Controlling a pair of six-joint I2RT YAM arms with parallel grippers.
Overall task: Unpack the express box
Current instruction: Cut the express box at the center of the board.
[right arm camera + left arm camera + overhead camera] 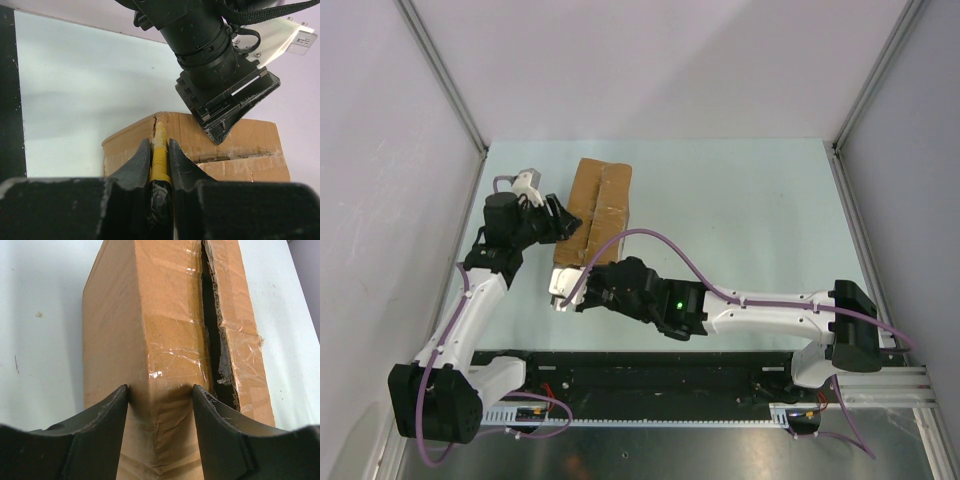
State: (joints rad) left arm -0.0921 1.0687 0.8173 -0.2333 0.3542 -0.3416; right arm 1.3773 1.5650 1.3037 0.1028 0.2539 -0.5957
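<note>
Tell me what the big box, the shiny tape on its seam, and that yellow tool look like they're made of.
The express box: matte brown corrugated cardboard; fluting shows along the split seam. Its tape: glossy clear plastic film, wrinkled, catching glare. The yellow tool: smooth yellow body, probably plastic; its whitish tip too blurred to judge.

In the top view, the left arm [470, 305] rises from 7 o'clock toward 12. The left gripper [555, 222] turns to 3 o'clock, jaws half apart, clamping the box [600, 200]. The right arm [770, 310] stretches toward 9 o'clock, and the right gripper [565, 290] is pinched nearly closed on a knife [160, 155].
</note>
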